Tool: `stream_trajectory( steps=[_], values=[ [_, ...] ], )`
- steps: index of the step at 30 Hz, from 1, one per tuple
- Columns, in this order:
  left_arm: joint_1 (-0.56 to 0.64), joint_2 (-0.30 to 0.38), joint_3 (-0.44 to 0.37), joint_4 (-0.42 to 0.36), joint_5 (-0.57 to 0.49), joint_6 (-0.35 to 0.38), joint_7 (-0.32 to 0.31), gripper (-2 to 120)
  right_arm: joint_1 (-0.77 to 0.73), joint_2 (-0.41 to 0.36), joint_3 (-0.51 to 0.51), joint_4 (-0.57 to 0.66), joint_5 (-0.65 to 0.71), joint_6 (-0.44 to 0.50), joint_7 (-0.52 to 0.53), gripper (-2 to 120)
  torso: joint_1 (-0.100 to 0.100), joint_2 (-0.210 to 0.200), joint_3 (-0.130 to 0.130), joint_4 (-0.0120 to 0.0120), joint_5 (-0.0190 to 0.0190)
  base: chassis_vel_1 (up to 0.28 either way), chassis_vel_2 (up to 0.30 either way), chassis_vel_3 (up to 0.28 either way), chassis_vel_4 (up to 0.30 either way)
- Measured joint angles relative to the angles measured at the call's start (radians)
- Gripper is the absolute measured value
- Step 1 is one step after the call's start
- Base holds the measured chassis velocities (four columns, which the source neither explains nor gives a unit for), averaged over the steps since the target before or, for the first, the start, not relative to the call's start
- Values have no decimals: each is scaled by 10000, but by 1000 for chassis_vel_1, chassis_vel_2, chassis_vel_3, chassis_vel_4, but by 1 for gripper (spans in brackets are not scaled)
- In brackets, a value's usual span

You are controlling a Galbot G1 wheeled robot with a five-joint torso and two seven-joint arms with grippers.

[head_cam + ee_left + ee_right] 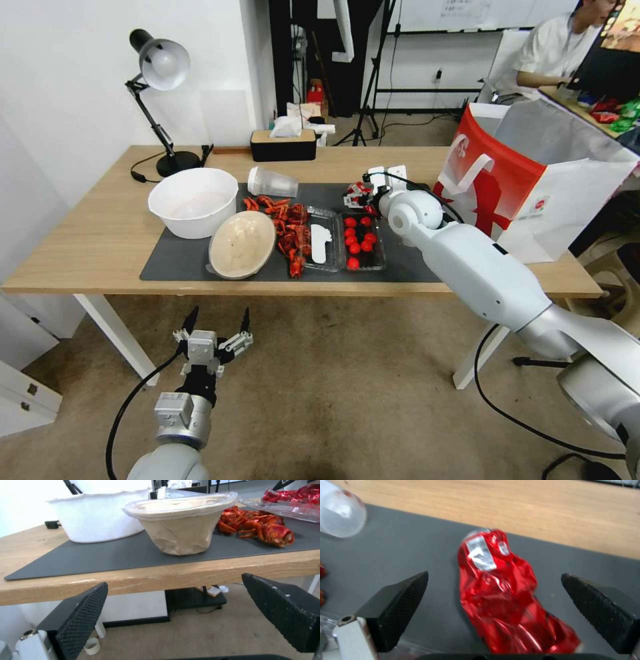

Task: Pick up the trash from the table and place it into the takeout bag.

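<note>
On dark mat [403, 555], crushed can [506, 600] lying lengthwise between spread fingers of right claw [495, 605], untouched; left claw [217, 327] parked open below table [100, 247].

The bench [93, 247] is light wood on white legs, carrying a dark grey mat [180, 263]. On the mat sit a white bowl [193, 200], a beige dish [241, 244], orange-red shell scraps [288, 230] and a glossy red crushed can [506, 597] with silver patches. Beside the mat, the takeout bag [533, 180] is red-fronted with a white figure and white sides. Both end effectors, left [217, 320] and right [493, 592], have black, dimpled fingers.
</note>
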Motion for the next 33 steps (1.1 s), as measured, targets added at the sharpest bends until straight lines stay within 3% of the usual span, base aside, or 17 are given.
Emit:
stream_trajectory(
  steps=[16,33],
  values=[
    [239,-189,-61,-182,204,-55,24,100,145,-40,50,-292,271,-825,194,100,0,0,0,0,0,0,0,0,0],
    [217,-321,2,-34,373,-76,32,100,110,50,149,-716,245,-967,120,100,0,0,0,2,1,0,0,0,0]
  ],
)
